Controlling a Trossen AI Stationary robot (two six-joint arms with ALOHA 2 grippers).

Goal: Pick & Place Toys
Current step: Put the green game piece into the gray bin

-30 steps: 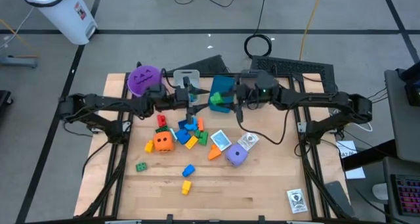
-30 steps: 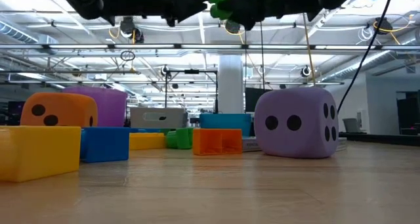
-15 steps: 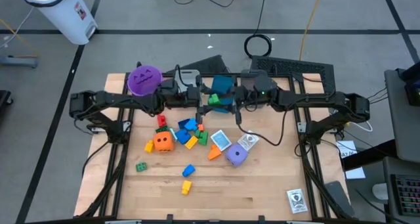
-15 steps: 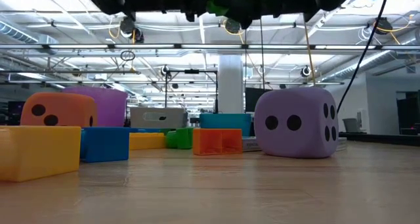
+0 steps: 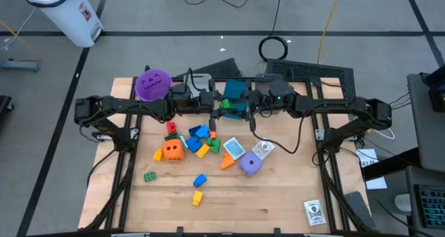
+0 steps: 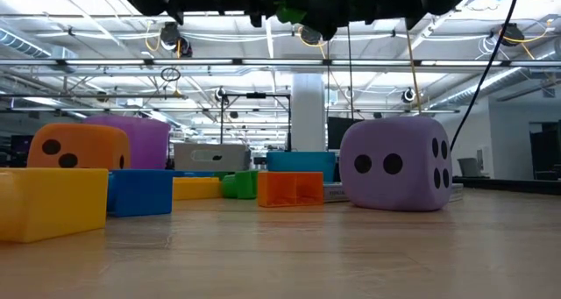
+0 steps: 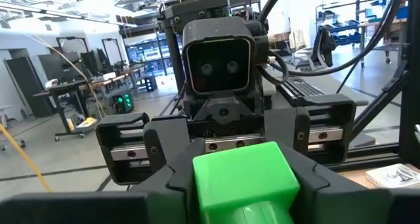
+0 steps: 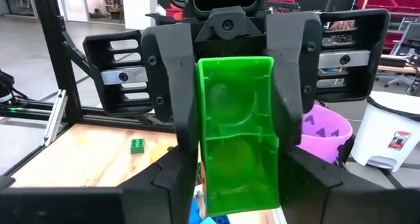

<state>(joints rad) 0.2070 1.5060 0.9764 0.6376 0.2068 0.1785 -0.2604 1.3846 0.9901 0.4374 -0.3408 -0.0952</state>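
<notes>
A green brick point(image 5: 228, 105) hangs high over the table's far middle, between my two grippers, which face each other tip to tip. My left gripper point(image 5: 219, 103) reaches it from the left and my right gripper point(image 5: 238, 105) from the right, and the left is shut on it while the right has begun to open. Below, loose toys lie in a heap point(image 5: 200, 138) on the wooden table point(image 5: 278, 202): blue, yellow and orange bricks, an orange die point(image 5: 173, 150), a purple die point(image 5: 250, 165) and printed cards point(image 5: 263, 149). My left gripper pinches one end of the green brick point(image 7: 241, 175) between its two fingers, which lie level and come from the table's left. In the right wrist view these fingers point(image 8: 178, 86) sit on the brick's two long sides. The brick is clear of the table. My right gripper has the brick's other end point(image 8: 239, 191) between its two fingers point(image 8: 172, 178), level, from the table's right. The fingers stand against the long sides. The brick's hollow underside faces this arm's camera, and the brick stands upright between both hands.
A purple cup point(image 5: 152, 84), a grey bin point(image 5: 198, 79) and a blue bin point(image 5: 236, 90) stand at the far edge. Single bricks lie nearer: green point(image 5: 149, 176), blue point(image 5: 200, 180), yellow point(image 5: 197, 197). A printed card point(image 5: 314, 211) lies at the near right.
My left gripper has moved toward the table's right and a little up, closing the distance to the green brick that my right gripper holds upright. Its fingers now stand around the brick's free end. The right arm and the brick have kept their place.
</notes>
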